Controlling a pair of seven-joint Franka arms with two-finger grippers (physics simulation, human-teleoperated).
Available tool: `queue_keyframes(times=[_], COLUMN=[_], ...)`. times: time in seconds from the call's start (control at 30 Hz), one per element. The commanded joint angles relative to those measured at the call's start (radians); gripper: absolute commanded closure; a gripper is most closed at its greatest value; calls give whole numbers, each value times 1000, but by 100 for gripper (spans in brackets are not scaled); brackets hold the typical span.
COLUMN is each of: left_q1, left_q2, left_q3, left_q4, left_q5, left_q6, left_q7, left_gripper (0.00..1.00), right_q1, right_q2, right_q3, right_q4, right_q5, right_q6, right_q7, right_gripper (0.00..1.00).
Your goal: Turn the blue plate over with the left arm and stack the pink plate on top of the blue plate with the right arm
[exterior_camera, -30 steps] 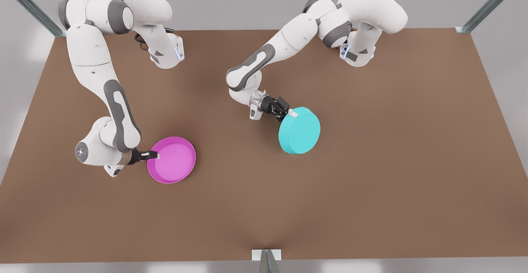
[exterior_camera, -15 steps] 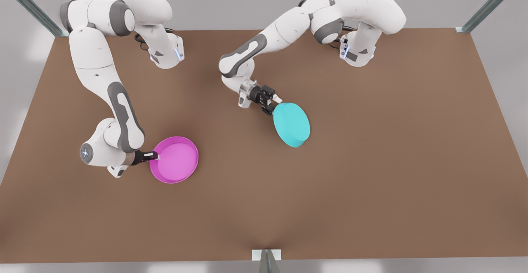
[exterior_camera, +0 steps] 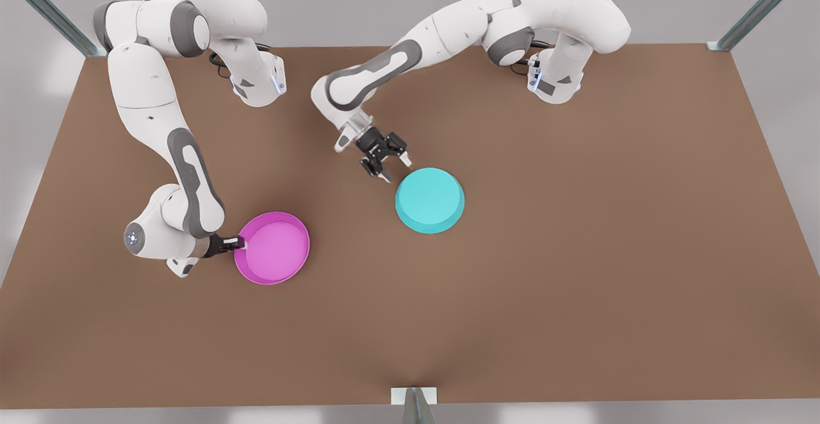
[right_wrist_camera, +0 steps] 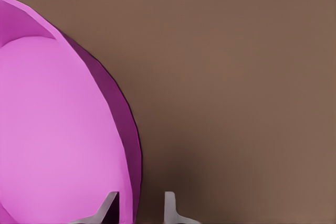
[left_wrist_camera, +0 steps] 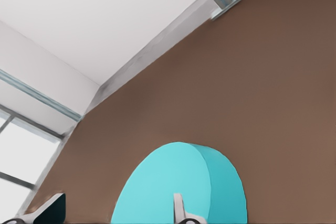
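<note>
Front view: the blue plate is seen lying upside down on the brown table, its flat underside facing up, near the table's middle. The left gripper is held just beside the plate's rim, toward the front view's left and far side; its fingers are spread apart and nothing is held between them. In the left wrist view, the plate is seen past the parted fingertips, one of them in front of the plate's underside.

The pink plate is seen right side up on the table, well apart from the blue one, toward the front view's left and nearer the camera. The right gripper is placed at its rim on the front view's left side. In the right wrist view, the plate's rim is seen passing between the two fingertips, which are narrowly spaced around it; whether the rim is firmly pinched cannot be told.
</note>
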Motion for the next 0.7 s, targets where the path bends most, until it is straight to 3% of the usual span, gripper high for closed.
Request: queue_keyframes(times=[0.0, 0.03, 0.07, 0.1, 0.17, 0.2, 0.3, 0.37, 0.5, 0.67], left_q1=[48, 210, 490, 718, 1032, 1084, 1082, 1020, 1023, 1023], left_q2=[-55, -214, -366, -406, -397, -405, -570, -811, -793, -790], left_q3=[0, 1, 6, 9, 17, 61, 63, 75, 75, 75], left_q4=[24, 45, 44, 39, 34, 30, 4, -308, -386, -383], left_q5=[-235, -467, -804, -977, -1025, -993, -984, -967, -964, -967], left_q6=[29, 83, 145, 128, 59, 40, -156, -56, -7, -9], left_q7=[0, 0, 26, 245, 920, 1230, 1269, 1261, 1270, 1260], left_gripper=[0, 0, 0, 0, 0, 0, 0, 0, 0, 0], right_q1=[0, 0, 0, 0, 0, 0, 0, 0, 0, 0], right_q2=[0, -2, -2, -2, -2, 0, 1, 1, 0, 0], right_q3=[1, 1, 1, 1, 1, 0, 1, 0, 1, 1], right_q4=[1, 0, 0, 0, 0, 0, -2, -2, -3, -3], right_q5=[0, 0, 0, 0, 0, 0, 0, 0, -2, 0], right_q6=[0, 0, 0, 0, 0, 0, 6, 6, 6, 5], right_q7=[0, 0, 0, 0, 1, 1, 1, 1, 0, 0], right_gripper=[56, 61, 62, 62, 62, 62, 62, 65, 78, 79])
